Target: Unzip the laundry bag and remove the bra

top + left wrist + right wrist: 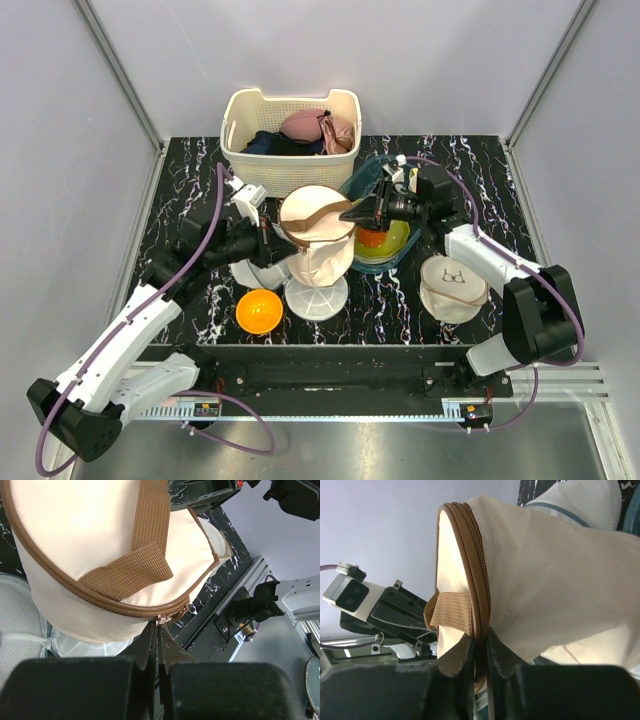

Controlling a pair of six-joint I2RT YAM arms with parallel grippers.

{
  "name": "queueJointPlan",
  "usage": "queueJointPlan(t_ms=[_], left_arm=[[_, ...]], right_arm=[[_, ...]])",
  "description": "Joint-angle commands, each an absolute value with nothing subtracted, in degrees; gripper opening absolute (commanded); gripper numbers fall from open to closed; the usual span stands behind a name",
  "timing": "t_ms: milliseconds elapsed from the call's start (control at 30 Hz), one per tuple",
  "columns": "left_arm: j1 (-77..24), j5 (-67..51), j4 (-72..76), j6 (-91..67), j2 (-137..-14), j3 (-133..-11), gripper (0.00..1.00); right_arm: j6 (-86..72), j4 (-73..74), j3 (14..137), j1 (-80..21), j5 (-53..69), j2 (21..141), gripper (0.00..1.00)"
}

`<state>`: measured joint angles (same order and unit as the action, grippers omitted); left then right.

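Note:
The cream-beige laundry bag point(318, 235) with its brown zipper band is held up off the table between both grippers. My left gripper point(268, 242) is at its left side. In the left wrist view the left gripper point(159, 626) is shut on the small metal zipper pull point(169, 615) at the band's lower edge. My right gripper point(354, 213) is at the bag's right. In the right wrist view the right gripper point(480, 639) is slightly open at the brown zipper band point(479, 587) beside the webbing handle point(451, 611). The bag's inside is hidden, so no bra shows in it.
A white basket point(243, 140) with pink bras point(305, 125) stands at the back. A white mesh dome point(316, 298) lies under the bag and an orange bowl point(259, 310) lies front left. A yellow-green bowl point(392, 243) sits right of the bag. A white bag printed with a bra outline point(452, 288) lies at the right.

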<state>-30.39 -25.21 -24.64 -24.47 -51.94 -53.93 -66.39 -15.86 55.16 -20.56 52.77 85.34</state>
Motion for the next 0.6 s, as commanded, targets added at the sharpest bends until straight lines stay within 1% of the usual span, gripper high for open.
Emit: queueJointPlan(t_ms=[0, 33, 67, 100, 133, 200, 300, 333, 467, 567], left_arm=[[-30.32, -22.06, -23.64, -23.99, -52.12, -53.44, 0.00], [-30.32, -22.15, -23.56, -23.99, -52.12, -53.35, 0.00], [-30.32, -22.15, -23.55, -24.08, -52.21, -53.35, 0.00], [-30.32, -22.24, -23.55, -24.08, -52.29, -53.44, 0.00], [-30.32, -22.15, -23.64, -24.08, -52.38, -53.35, 0.00], [-30.32, -22.06, -23.64, -24.00, -52.47, -53.61, 0.00], [-30.32, -21.80, -23.64, -23.91, -52.47, -53.96, 0.00], [-30.32, -22.06, -23.64, -23.91, -52.64, -54.14, 0.00], [-30.32, -23.02, -23.29, -24.69, -52.82, -54.84, 0.00], [-30.32, -24.26, -22.68, -25.48, -52.65, -55.10, 0.00]], right_arm=[[-61.79, -10.39, 55.55, -20.65, 53.79, 82.36, 0.54], [-60.31, -8.89, 55.55, -20.65, 52.48, 81.40, 0.67], [-59.07, -6.96, 56.24, -20.57, 51.34, 80.78, 0.73], [-57.76, -1.81, 56.77, -20.65, 49.94, 79.90, 0.88], [-55.13, 1.72, 57.47, -20.65, 46.44, 77.98, 0.92], [-53.44, 8.48, 59.06, -20.65, 42.99, 75.69, 0.93], [-53.35, 13.51, 59.24, -20.74, 37.54, 71.12, 0.95], [-54.57, 13.97, 58.80, -20.74, 35.35, 68.67, 0.95], [-58.35, 14.85, 54.68, -20.92, 33.05, 64.08, 0.96], [-63.09, 13.02, 52.91, -23.37, 31.82, 61.62, 0.96]])
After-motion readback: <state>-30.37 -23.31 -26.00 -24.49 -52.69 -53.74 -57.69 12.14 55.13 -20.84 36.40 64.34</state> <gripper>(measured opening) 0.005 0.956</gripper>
